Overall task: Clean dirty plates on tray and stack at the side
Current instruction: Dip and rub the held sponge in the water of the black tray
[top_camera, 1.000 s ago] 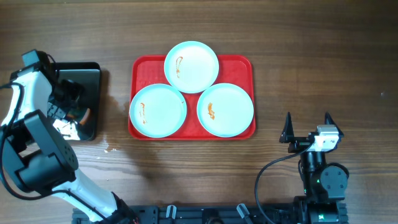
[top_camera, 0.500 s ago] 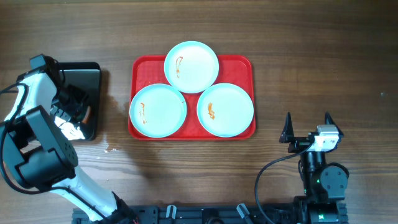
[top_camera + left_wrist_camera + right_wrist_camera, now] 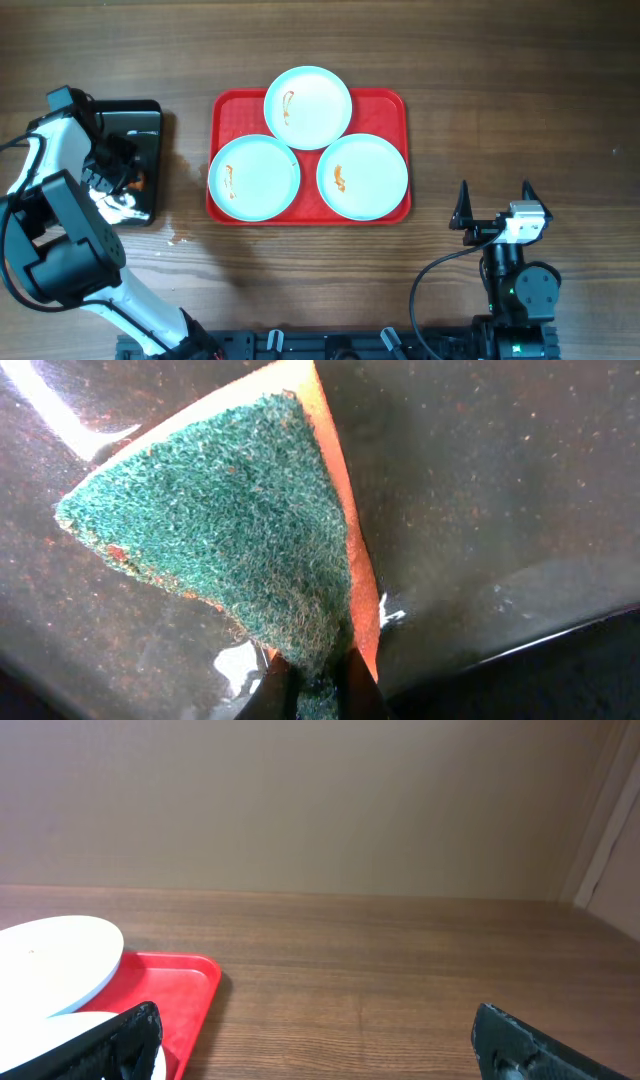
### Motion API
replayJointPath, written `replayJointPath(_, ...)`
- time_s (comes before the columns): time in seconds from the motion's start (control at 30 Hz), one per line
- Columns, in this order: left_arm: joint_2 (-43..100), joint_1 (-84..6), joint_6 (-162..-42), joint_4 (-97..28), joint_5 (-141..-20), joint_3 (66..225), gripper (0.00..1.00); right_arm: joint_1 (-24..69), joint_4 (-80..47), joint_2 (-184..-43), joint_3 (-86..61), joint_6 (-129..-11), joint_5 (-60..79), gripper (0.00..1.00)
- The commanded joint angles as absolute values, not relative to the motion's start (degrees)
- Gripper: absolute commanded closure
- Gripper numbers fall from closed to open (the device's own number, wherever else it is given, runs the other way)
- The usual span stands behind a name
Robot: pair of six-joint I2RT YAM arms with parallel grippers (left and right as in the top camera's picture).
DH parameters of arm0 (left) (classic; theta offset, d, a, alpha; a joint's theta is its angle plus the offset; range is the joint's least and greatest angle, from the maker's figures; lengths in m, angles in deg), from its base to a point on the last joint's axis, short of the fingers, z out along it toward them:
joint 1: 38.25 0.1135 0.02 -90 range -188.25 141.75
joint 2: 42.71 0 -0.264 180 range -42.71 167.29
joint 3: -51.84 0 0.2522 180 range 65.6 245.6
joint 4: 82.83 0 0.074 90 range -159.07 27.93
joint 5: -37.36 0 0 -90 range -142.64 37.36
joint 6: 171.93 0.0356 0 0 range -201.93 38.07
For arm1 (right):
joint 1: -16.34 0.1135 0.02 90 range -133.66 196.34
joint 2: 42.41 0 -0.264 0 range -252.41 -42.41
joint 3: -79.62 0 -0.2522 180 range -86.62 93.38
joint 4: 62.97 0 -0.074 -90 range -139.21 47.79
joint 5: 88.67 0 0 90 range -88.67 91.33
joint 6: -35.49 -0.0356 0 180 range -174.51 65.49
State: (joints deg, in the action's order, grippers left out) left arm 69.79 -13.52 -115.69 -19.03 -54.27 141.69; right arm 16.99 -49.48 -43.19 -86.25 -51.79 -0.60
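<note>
Pinching a green-and-orange sponge [image 3: 230, 530] by its corner, the left gripper [image 3: 320, 695] sits clamped in the wet black pan [image 3: 145, 120], at 9 o'clock from the tray [image 3: 397, 102]. Three plates [image 3: 308, 107] (each sauce-smeared) lie on the tray. At 4 o'clock, the right gripper [image 3: 494, 195] rests with jaws wide apart.

Red tray [image 3: 388, 104], orange-smeared pale plates [image 3: 308, 108]

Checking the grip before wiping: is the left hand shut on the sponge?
Shut: the left hand pinches the sponge at its edge, over the black pan.
</note>
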Motion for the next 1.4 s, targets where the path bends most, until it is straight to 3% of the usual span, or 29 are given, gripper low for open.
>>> replayJointPath(0.0,67.1,-13.7,-115.4,-19.9,-55.1,141.4,0.96,16.6,-49.7,-42.6,-86.3,-51.5,0.1,0.00)
replayJointPath(0.03,66.5,-13.7,-115.4,-20.0,-55.1,141.4,0.96,16.6,-49.7,-42.6,-86.3,-51.5,0.1,0.00)
replayJointPath(0.07,66.1,-13.7,-115.4,-20.1,-55.2,141.4,0.88,16.6,-49.7,-42.6,-86.3,-51.5,0.1,0.00)
replayJointPath(0.1,65.8,-13.7,-115.4,-20.2,-55.1,141.4,0.51,16.6,-49.7,-42.6,-86.3,-51.5,0.1,0.00)
replayJointPath(0.13,65.8,-13.7,-115.4,-20.6,-55.1,141.4,0.00,16.6,-49.7,-42.6,-86.3,-51.5,0.1,0.00)
replayJointPath(0.77,66.4,-11.4,-121.7,-27.7,-50.4,141.3,0.02,16.6,-49.7,-42.6,-86.3,-51.5,0.1,0.00)
replayJointPath(0.93,68.3,-11.4,-121.7,-27.7,-50.5,141.3,0.10,16.6,-49.7,-42.6,-86.3,-51.5,0.1,0.00)
replayJointPath(1.0,69.2,-11.4,-121.6,-27.8,-50.6,141.3,0.19,16.6,-49.7,-42.6,-86.3,-51.5,0.1,0.00)
replayJointPath(1.03,69.6,-11.4,-121.6,-28.0,-50.6,141.3,0.29,16.6,-49.7,-42.6,-86.3,-51.5,0.1,0.00)
replayJointPath(1.1,70.1,-11.4,-121.6,-28.2,-50.6,141.3,0.36,16.6,-49.7,-42.6,-86.3,-51.5,0.1,0.00)
replayJointPath(1.37,70.3,-11.4,-121.6,-27.2,-50.7,141.3,0.33,16.6,-49.7,-42.6,-86.3,-51.5,0.1,0.00)
